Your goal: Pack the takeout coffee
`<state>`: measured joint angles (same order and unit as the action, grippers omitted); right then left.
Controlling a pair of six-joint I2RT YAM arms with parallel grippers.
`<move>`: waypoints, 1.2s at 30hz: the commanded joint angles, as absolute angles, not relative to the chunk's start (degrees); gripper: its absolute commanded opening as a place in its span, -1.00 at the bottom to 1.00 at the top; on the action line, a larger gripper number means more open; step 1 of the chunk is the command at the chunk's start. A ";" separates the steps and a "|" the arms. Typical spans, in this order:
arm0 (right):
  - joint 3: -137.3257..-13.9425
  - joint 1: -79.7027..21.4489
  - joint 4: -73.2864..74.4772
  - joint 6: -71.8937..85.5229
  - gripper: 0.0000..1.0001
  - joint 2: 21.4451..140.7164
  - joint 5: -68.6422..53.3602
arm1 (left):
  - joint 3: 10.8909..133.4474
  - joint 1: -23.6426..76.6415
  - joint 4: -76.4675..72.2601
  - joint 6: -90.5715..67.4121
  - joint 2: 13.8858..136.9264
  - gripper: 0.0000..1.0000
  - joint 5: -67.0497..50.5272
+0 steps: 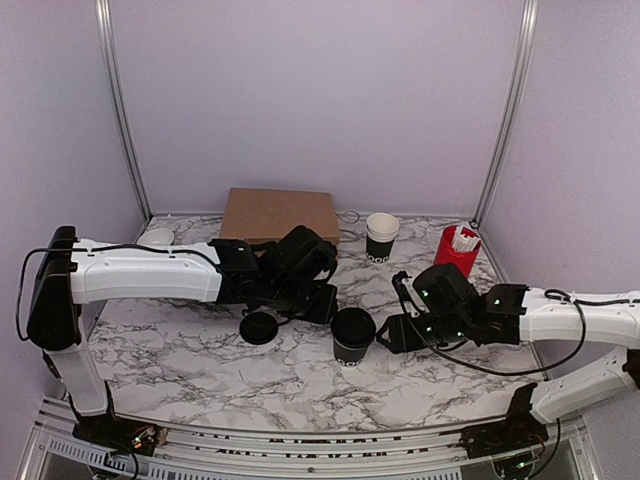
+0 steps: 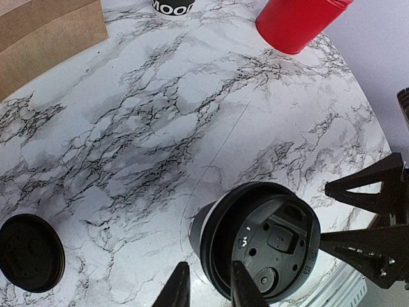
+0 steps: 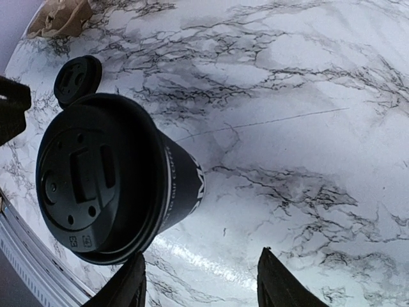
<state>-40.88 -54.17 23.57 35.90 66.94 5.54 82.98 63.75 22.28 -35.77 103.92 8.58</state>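
We are finding the takeout coffee (image 1: 352,335) standing upright on the bench (image 1: 200,370), well in front of the right corner of the brown paper bag (image 1: 280,212), with its black lid (image 3: 83,185) on top.

The right gripper (image 3: 201,256) is sitting on the side of the cup away from the bag's middle, jaws spread with nothing between them. The cup is lying off toward one finger and not centred. We are judging that a squeeze from here could shove or tip the cup, and a hard squeeze could dent the paper wall.

The left gripper (image 2: 208,268) is hanging at the lid's rim on the bag's side, jaws nearly together. We cannot tell whether it is pinching the rim or only hovering over it. If it is catching the rim, pulling away could lift the lid or drag the cup. We are also not able to confirm that the lid is pressed fully home. The two grippers are working close together, so a bump is possible.

We are counting:
- one lidded cup
- one loose black lid (image 1: 258,327), in front of the bag's left half
- one stack of white-rimmed cups (image 1: 381,237), just right of the bag, number unclear
- one red cylinder (image 1: 457,245), further right of the bag
- one bag
- two grippers
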 commanded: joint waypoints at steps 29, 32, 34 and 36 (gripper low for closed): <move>-66.92 -45.08 14.15 19.38 0.16 102.84 -7.84 | 75.33 63.21 23.31 -36.20 95.21 -0.39 15.49; -70.17 -45.09 17.88 18.66 0.17 103.16 -3.65 | 74.98 62.74 24.23 -35.38 94.95 -0.34 16.28; -70.71 -44.88 20.07 18.55 0.21 101.08 0.02 | 74.98 62.07 25.30 -34.53 95.08 -0.29 16.56; -70.22 -44.49 22.04 18.61 0.25 98.29 2.89 | 74.77 61.52 25.78 -33.83 94.97 -0.24 16.51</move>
